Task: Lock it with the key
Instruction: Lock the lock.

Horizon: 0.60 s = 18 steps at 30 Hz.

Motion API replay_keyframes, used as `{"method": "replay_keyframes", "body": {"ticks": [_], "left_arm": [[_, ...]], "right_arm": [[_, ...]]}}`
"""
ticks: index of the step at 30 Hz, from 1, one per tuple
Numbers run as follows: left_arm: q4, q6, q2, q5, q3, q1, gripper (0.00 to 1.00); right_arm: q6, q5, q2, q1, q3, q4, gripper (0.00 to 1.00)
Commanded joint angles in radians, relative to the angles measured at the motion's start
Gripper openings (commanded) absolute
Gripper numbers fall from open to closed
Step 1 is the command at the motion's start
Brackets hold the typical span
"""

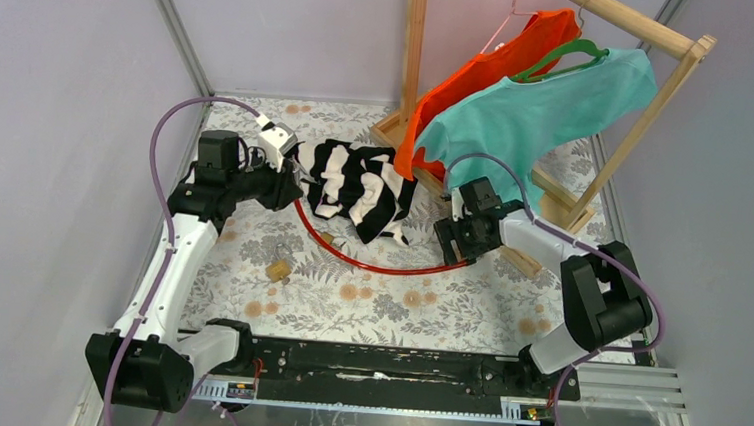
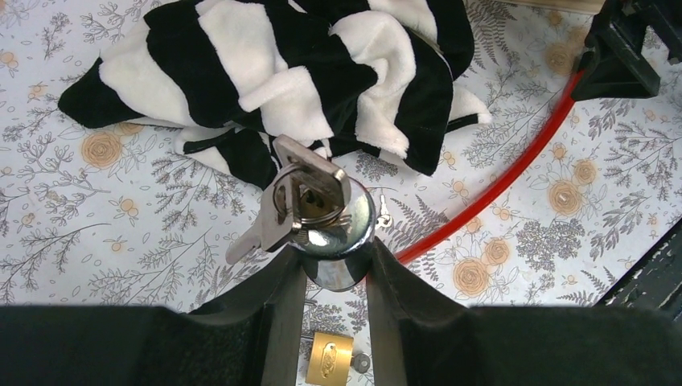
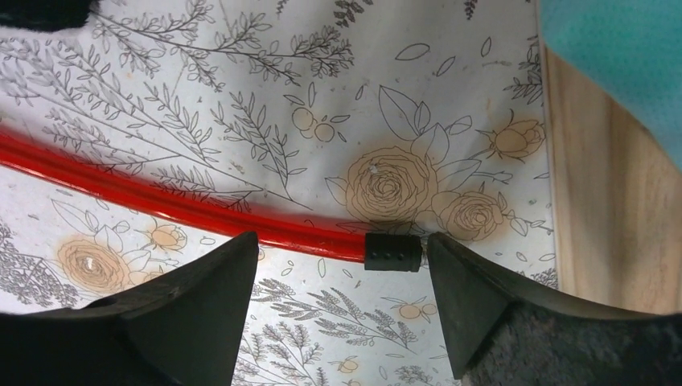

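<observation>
I get bright, even light from overhead. In the top view the shadows under the arms lie soft and faint on the tabletop (image 1: pixel 447 308). In the left wrist view the chrome lock cylinder (image 2: pixel 354 219) throws small glare spots, and the left gripper (image 2: pixel 334 251) reads near-black, without detail. In the right wrist view the tabletop print is crisp, while the teal shirt (image 3: pixel 619 64), close to the lens, blurs.

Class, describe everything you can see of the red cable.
The red cable is a glossy, plastic-looking cord lying in a long curve on the floral tablecloth. One end runs to the chrome lock head clamped in the left gripper; the other ends in a black tip, lying between the open fingers of the right gripper.
</observation>
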State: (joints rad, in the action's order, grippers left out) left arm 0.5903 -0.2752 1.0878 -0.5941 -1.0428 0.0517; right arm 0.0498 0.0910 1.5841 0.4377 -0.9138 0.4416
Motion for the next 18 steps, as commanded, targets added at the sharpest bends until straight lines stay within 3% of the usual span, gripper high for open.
{"method": "replay_keyframes", "body": {"ticks": [1, 12, 18], "left_arm": [[-0.051, -0.046, -0.013, 0.015, -0.013, 0.009, 0.0], [-0.049, -0.073, 0.064, 0.074, -0.049, 0.119, 0.0], [-0.003, -0.095, 0.073, -0.023, -0.067, 0.119, 0.0]], "right_arm": [[0.154, 0.022, -0.14, 0.007, 0.031, -0.048, 0.85], [0.498, 0.027, -0.35, 0.008, 0.213, 0.014, 0.88], [0.522, -0.021, -0.337, 0.008, 0.269, -0.072, 0.82]]}}
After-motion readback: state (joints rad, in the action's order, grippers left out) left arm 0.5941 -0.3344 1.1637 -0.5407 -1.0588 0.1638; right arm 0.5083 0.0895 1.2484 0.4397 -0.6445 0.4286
